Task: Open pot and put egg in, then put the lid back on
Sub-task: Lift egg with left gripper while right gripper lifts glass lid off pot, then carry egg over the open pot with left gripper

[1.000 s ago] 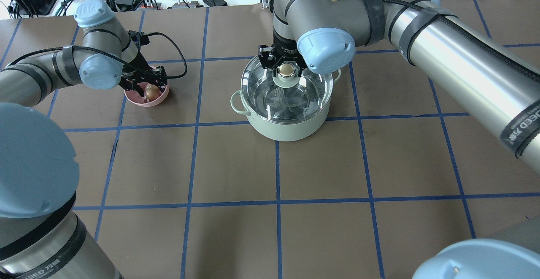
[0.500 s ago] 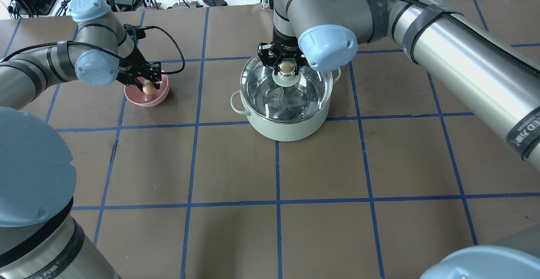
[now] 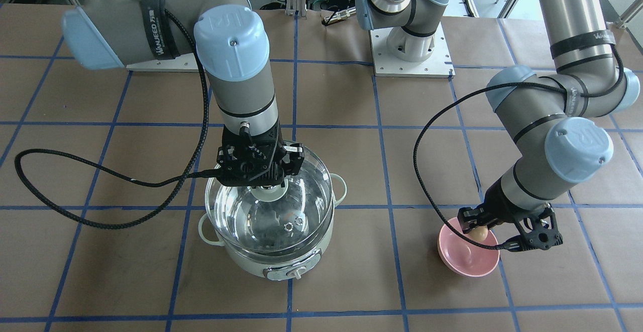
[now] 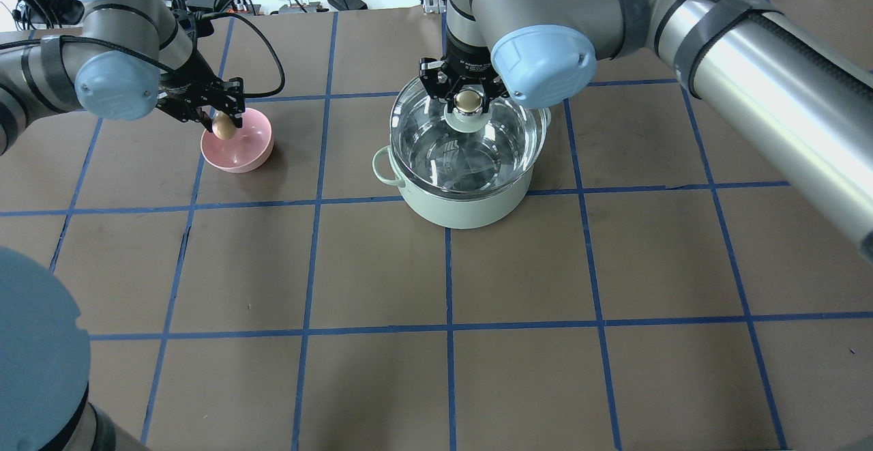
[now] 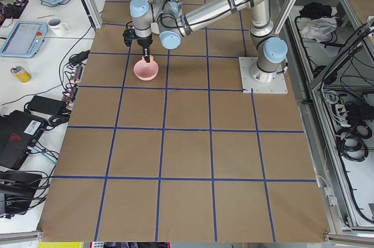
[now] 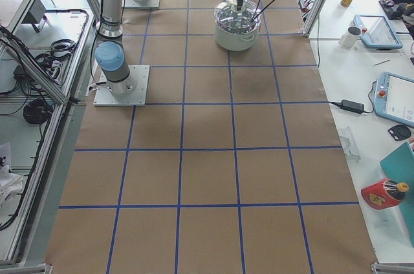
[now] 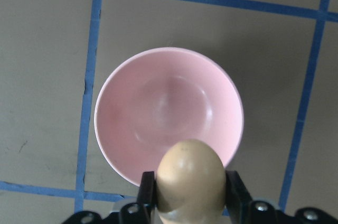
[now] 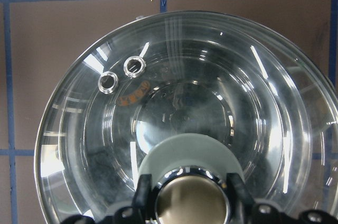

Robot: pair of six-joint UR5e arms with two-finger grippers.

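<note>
Two grips worry me. What about the one on the left?

Left gripper point(image 4: 222, 123) is pinched on the egg point(image 7: 191, 176) by its sides, and holds it just above the pink bowl point(image 4: 254, 152), toward one edge. I'd guess a smooth shell between two narrow fingers could slide out on the carry. It could also crack if squeezed harder.

And further right?

Right gripper point(image 4: 468, 102) is clamped round the knob point(image 8: 191, 203) of the lid point(image 4: 477, 157). The lid hangs over the pot point(image 4: 464, 211), apparently just clear of its rim, though I cannot be sure of the gap. Glass held by one knob may tilt and catch the rim, or swing when carried aside. If the lid isn't taken well out of the way, the arm bringing the egg could meet it.

What's in the containers?

Nothing lies in the pink bowl, and the egg above it isn't touching it. Through the glass the pot shows only shiny steel and reflections, so as far as I can tell there is no egg inside yet.
</note>
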